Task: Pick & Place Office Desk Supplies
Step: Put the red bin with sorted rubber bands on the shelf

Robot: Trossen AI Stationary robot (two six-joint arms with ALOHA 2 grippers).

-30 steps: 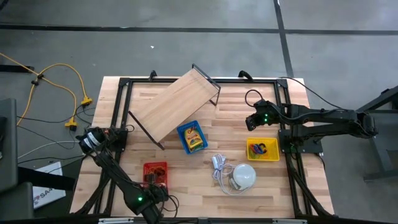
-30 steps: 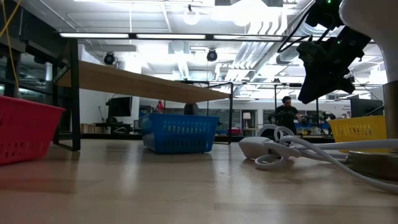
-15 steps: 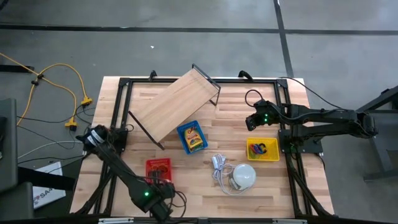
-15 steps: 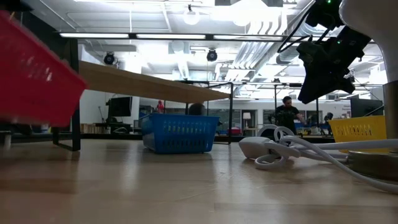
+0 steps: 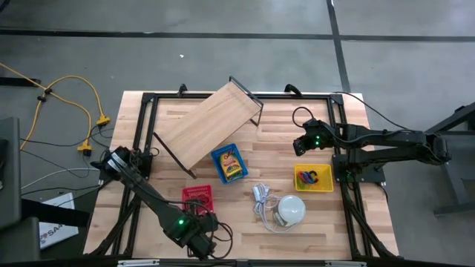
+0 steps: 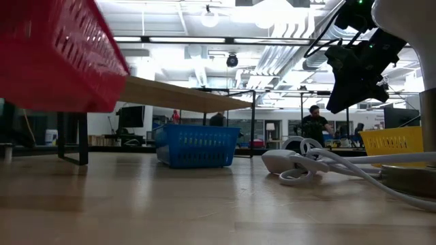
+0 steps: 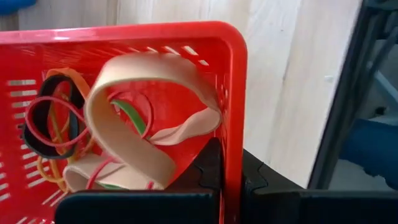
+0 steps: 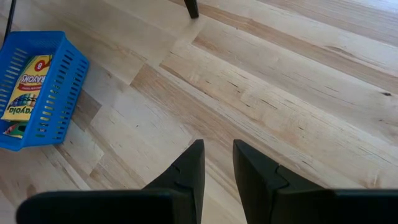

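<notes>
While the red basket (image 5: 197,199) is held off the worktop (image 5: 274,126), its wall is seen clamped between the closed fingers of the left pincer (image 7: 227,177) in the left wrist view. In the low view the basket (image 6: 58,58) hangs tilted, clear of the wood. Inside it a wide tan rubber band (image 7: 134,118) is looped over thinner red, black, orange and green bands (image 7: 53,124).

"Crayola" is read on the yellow-green crayon box (image 8: 26,81) lying in the blue basket (image 5: 228,163), which sits mid-worktop just beside the tilted wooden shelf (image 5: 208,122).

The left arm is stretched from the worktop's left edge to the near edge, wrist low over the basket. The right arm is reached in from the right, level, its right pincer (image 8: 217,163) held above bare wood, fingers slightly parted, nothing gripped.

The yellow basket (image 5: 315,179) with small coloured pieces is set at the right, below the right arm. The white dome (image 5: 291,209) with cord lies near the front, between the red and yellow baskets.
</notes>
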